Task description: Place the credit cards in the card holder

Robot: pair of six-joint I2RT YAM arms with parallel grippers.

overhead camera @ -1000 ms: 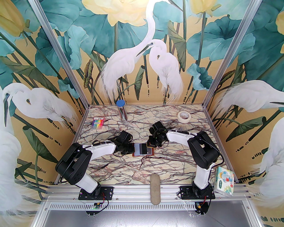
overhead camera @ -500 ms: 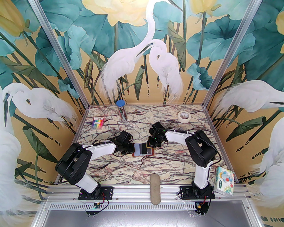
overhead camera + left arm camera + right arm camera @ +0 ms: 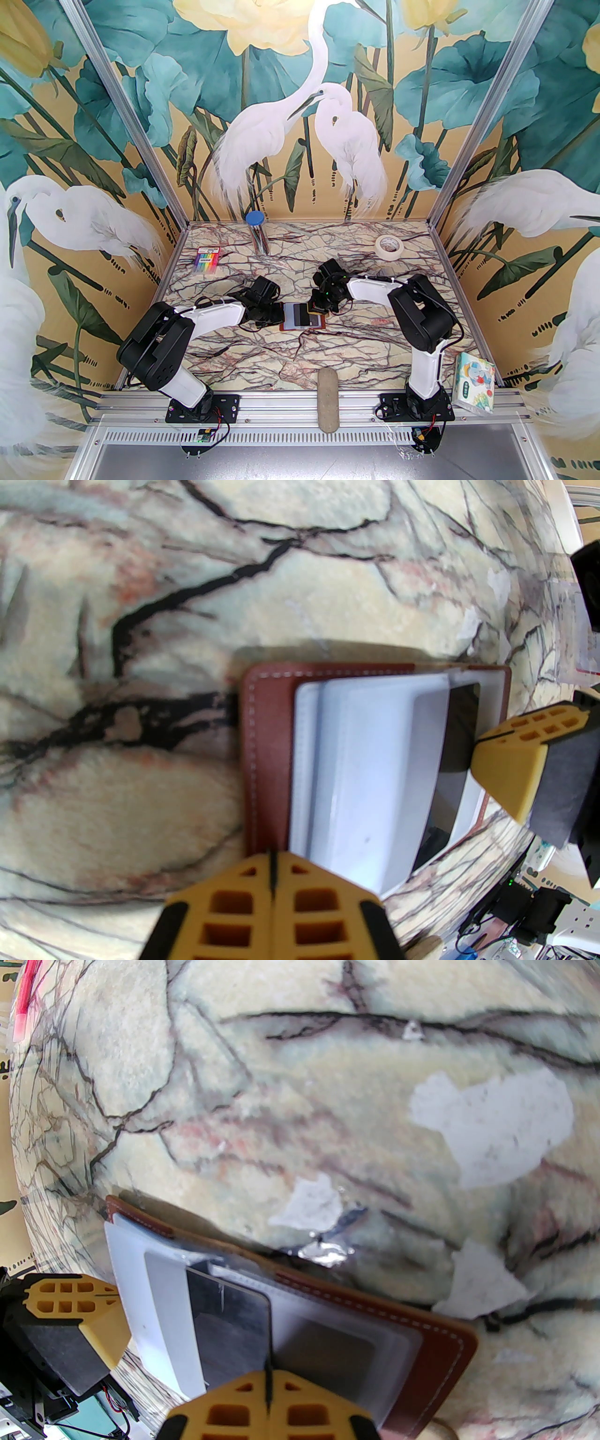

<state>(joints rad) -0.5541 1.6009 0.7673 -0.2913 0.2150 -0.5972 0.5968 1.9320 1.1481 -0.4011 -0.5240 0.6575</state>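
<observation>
Marble-veined tabletop [image 3: 328,356], boxed in by walls painted with white egrets and lotus leaves, as seen standing at the near rail. At its centre lies the reddish-brown stitched leather card holder [image 3: 302,319], spread open and flat, its pale bluish clear plastic sleeves [image 3: 375,770] facing up.

Left gripper [image 3: 273,855]: yellow fingers clenched together with nothing between them, tips at the holder's left edge, on or just above the leather. The likely purpose is to pin the holder so that it cannot slide.

Right gripper [image 3: 268,1377]: fingers likewise pressed together, tips set at the outer edge of a thin dark rectangular plastic credit card [image 3: 229,1321]. Whether that edge is nipped between the tips or merely nudged cannot be told. The dark credit card lies flat on the holder's right half, its inner part covered by a pale sleeve and its outer part bare. Judged step: sliding it home into the sleeve.

The two grippers face each other across the holder, so a push from one side would meet a brace on the other. Probable risk: the floppy sleeve mouth buckles and the card rides over it.

Away from the work:
- flat pack of rainbow-coloured pens [image 3: 207,259], far left
- blue-capped clear tube [image 3: 257,232], at the back
- roll of pale tape [image 3: 389,245], far right
- printed tissue pack [image 3: 474,383], beside the right arm's base
</observation>
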